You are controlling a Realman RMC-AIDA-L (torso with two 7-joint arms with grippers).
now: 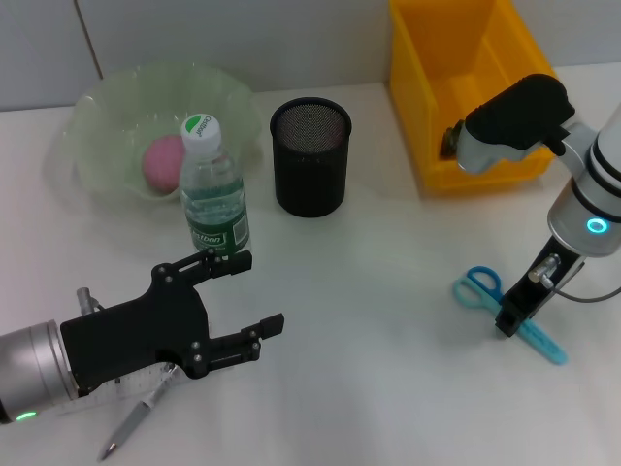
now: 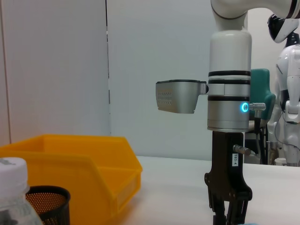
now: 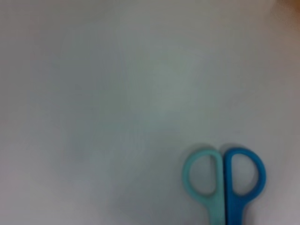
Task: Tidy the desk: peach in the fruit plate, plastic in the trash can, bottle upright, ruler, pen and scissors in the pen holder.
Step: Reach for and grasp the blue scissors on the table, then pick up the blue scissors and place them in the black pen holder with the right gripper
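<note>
The pink peach (image 1: pixel 163 161) lies in the green fruit plate (image 1: pixel 107 102) at the back left. In front of the plate the bottle (image 1: pixel 212 189) stands upright. My left gripper (image 1: pixel 260 291) hangs open just in front of the bottle, holding nothing. Under that arm lie the pen (image 1: pixel 136 419) and a clear ruler (image 1: pixel 131 382). The black mesh pen holder (image 1: pixel 310 155) stands mid-table. At the right, my right gripper (image 1: pixel 511 318) points down, closing on the blue scissors (image 1: pixel 480 286) (image 3: pixel 225 183), which lie flat on the table. The plastic is out of view.
A yellow bin (image 1: pixel 475 87) (image 2: pixel 84 164), serving as the trash can, stands at the back right with a small dark thing inside. The right arm's elbow shell (image 1: pixel 514 116) overhangs its front wall. White tabletop (image 1: pixel 388 320) lies between the two grippers.
</note>
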